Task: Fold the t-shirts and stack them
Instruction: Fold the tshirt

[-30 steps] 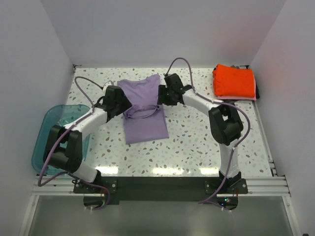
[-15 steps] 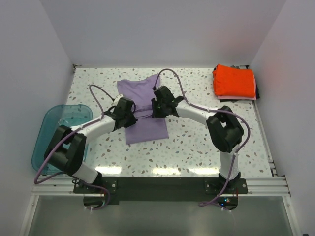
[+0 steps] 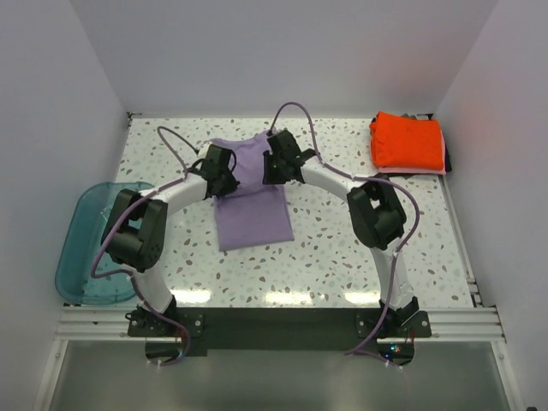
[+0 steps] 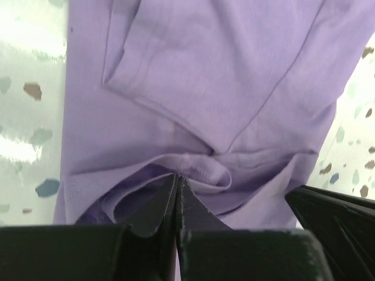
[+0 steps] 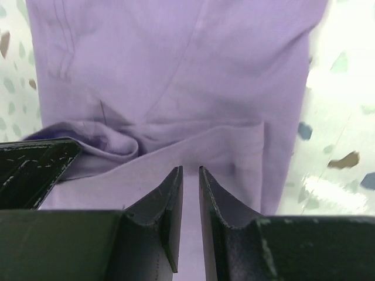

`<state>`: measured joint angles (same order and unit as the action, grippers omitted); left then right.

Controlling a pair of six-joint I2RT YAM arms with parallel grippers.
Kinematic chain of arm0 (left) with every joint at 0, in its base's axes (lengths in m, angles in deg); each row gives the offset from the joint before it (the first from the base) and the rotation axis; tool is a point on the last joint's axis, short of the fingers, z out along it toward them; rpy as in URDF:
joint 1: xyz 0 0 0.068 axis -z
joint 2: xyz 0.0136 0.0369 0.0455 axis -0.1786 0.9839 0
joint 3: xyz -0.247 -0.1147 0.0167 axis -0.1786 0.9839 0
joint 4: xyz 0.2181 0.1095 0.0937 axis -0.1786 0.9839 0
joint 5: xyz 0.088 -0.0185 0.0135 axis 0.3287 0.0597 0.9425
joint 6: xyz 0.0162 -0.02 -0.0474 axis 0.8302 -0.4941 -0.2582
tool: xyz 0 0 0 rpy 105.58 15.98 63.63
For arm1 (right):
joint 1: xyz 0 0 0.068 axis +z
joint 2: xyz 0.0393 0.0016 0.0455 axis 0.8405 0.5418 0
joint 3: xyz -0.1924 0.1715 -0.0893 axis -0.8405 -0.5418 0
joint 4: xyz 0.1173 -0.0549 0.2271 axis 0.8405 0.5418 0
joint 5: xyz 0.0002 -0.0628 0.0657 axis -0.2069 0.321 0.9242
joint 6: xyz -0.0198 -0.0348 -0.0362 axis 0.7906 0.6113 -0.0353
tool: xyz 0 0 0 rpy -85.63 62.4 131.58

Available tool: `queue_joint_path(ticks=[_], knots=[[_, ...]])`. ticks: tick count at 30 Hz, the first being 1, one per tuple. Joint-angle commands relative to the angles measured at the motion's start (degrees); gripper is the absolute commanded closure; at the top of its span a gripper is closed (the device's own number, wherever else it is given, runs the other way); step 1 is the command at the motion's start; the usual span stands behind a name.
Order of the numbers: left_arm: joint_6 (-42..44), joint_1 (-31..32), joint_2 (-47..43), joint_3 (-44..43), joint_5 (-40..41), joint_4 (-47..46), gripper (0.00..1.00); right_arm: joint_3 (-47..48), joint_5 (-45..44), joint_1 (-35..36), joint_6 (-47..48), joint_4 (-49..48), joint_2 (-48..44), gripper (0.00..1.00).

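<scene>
The purple shirt [image 3: 253, 218] lies at the middle of the speckled tabletop [image 3: 342, 231], running from 12 o'clock toward 6 o'clock. Its near half is flat and smooth. Its far half is bunched where both arms reach in. The left hand [image 3: 220, 174] sits at the shirt's 9 o'clock edge and the right hand [image 3: 276, 165] at its 3 o'clock edge, near each other with a strip of purple between them.

In the left wrist view the fingers [image 4: 158, 205] are pressed together with no gap. A puckered fold of purple cloth runs straight into their tips, but the left hand is not clamped on the shirt. Beyond it, toward 12 o'clock, a folded flap lies flat. The other hand's dark body shows at the 4 o'clock corner.

In the right wrist view the fingers [image 5: 167, 211] are nearly together, with only a thin slit between them, and the slit shows purple. A smooth layer of the shirt leads up to the tips, with a crumpled fold at their 9 o'clock side. I cannot tell whether they pinch that layer or sit just above it.

An orange shirt [image 3: 406, 139] lies folded at the tabletop's 1 o'clock corner, well apart from the purple one. It rests on a thin pink cloth [image 3: 419, 171], with a dark cloth [image 3: 447, 158] at its 3 o'clock side. A teal tub [image 3: 81, 257] sits at the tabletop's 8 o'clock edge.
</scene>
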<state>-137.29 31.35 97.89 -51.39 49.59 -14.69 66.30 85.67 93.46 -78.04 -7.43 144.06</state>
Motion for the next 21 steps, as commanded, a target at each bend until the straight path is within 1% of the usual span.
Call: queue_joint_path(ticks=[1, 2, 3, 4, 5, 8, 11, 13, 16, 17, 18, 19, 21], knots=[[2.48, -1.81, 2.63, -4.43, -0.2, -1.89, 0.95, 4.34, -0.8, -1.2, 0.11, 1.13, 2.36, 0.78], [3.18, -2.77, 2.72, -4.78, -0.72, -2.59, 0.93, 5.48, -0.71, -1.64, 0.1, 1.22, 2.97, 0.78], [3.71, -3.39, 2.72, -5.04, -2.21, -4.34, 0.83, 6.01, -0.53, -1.82, 0.1, 1.31, 3.5, 0.78], [4.24, -3.92, 2.03, -5.05, -3.35, -5.58, 0.77, 6.37, -0.53, -1.99, 0.1, 1.48, 4.46, 0.78], [5.29, -4.88, 1.5, -5.05, -4.32, -6.72, 0.63, 6.63, -0.53, -2.26, 0.1, 1.48, 4.64, 0.78], [7.4, -5.85, -1.92, -5.22, -4.59, -8.49, 0.45, 5.94, -0.45, -2.96, 0.19, 1.22, 4.82, 0.78], [8.9, -5.94, -5.35, -4.96, -3.81, -8.14, 0.41, 3.74, -0.8, -3.31, 0.28, -0.01, 2.64, 0.78], [8.82, -5.94, -8.16, -4.09, -2.4, -6.39, 0.41, 3.12, -2.11, -3.4, 0.54, -0.19, 1.22, 0.76], [6.89, -5.68, -12.37, -0.05, -0.2, -3.84, 0.48, 2.5, -3.96, -3.4, 1.51, -0.01, -1.94, 0.71], [5.75, -5.42, -13.44, 2.49, 0.5, -3.31, 0.59, 2.15, -4.22, -3.4, 1.68, 0.08, -2.64, 0.67], [5.13, -5.24, -14.32, 3.73, 1.64, -2.17, 0.65, 1.98, -4.66, -3.4, 1.69, 0.16, -4.04, 0.66], [4.25, -4.8, -15.72, 6.18, 1.65, -1.99, 0.75, 1.37, -4.75, -3.4, 1.77, -0.27, -4.66, 0.65], [3.46, -4.36, -16.7, 8.3, 1.56, -2.34, 0.86, 0.4, -4.05, -3.23, 1.51, -0.71, -6.5, 0.65]])
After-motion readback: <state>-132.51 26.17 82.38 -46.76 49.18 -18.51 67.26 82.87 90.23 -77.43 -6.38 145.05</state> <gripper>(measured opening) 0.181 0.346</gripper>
